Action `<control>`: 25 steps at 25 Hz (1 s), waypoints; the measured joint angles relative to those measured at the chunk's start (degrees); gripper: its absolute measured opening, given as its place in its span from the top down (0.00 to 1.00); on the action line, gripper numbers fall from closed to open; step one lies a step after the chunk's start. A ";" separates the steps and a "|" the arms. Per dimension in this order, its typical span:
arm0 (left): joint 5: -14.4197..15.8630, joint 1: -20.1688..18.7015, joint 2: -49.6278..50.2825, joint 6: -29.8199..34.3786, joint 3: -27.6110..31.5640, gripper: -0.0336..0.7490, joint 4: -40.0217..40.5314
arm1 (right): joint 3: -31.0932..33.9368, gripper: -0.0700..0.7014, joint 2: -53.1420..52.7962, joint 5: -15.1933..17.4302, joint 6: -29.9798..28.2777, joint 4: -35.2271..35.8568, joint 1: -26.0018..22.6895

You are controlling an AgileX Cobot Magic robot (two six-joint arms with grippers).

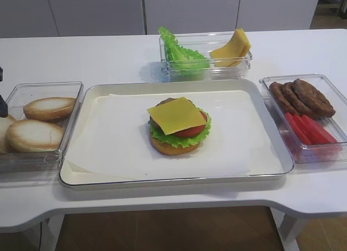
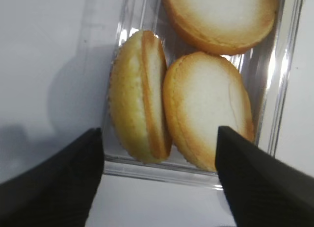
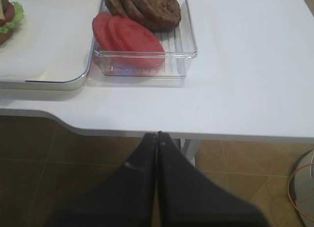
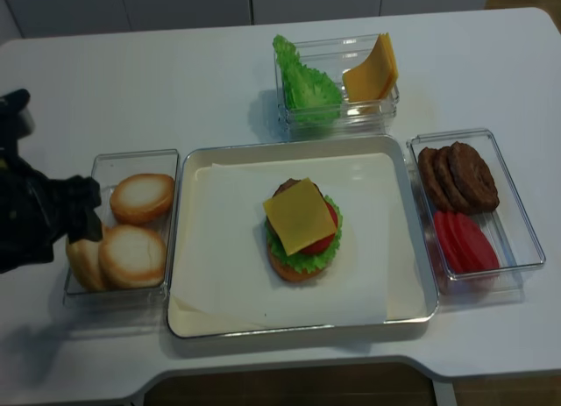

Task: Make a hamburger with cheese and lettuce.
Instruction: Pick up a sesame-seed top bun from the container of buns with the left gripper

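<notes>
On the paper-lined tray [image 1: 81,178] stands the hamburger [image 1: 179,129]: a bun base, the frilly green lettuce [image 1: 184,140], red tomato, a brown patty edge, and the square yellow cheese [image 1: 176,114] uppermost. From above, the cheese [image 4: 300,215] covers most of the stack. My left gripper [image 2: 158,131] hangs open over the near end of the clear bun box [image 2: 274,89], its black fingers [image 2: 73,178] either side of two pale bun halves [image 2: 208,109]. My right gripper [image 3: 157,135] is shut and empty, raised above table height at the front edge.
A clear box at the back holds loose lettuce leaves [image 1: 181,53] and stacked cheese slices [image 1: 233,47]. Another box [image 1: 331,150] on the right holds patties [image 1: 301,96] and tomato slices [image 1: 309,129]. My black left gripper [image 4: 35,222] reaches in from the left.
</notes>
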 joint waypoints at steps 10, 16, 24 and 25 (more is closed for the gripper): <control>-1.41 3.06 3.09 0.45 -0.04 0.28 2.57 | 0.00 0.96 0.00 0.00 0.00 -0.09 0.00; -2.11 3.18 5.27 3.68 -0.13 0.28 0.21 | 0.00 0.96 0.00 0.00 0.00 -0.09 0.00; -4.62 3.18 6.56 5.40 -0.17 0.28 -1.84 | 0.00 0.96 0.00 0.00 0.00 -0.09 0.00; -4.62 3.18 6.78 5.44 -0.27 0.28 -1.84 | 0.00 0.96 0.00 0.00 0.00 -0.09 0.00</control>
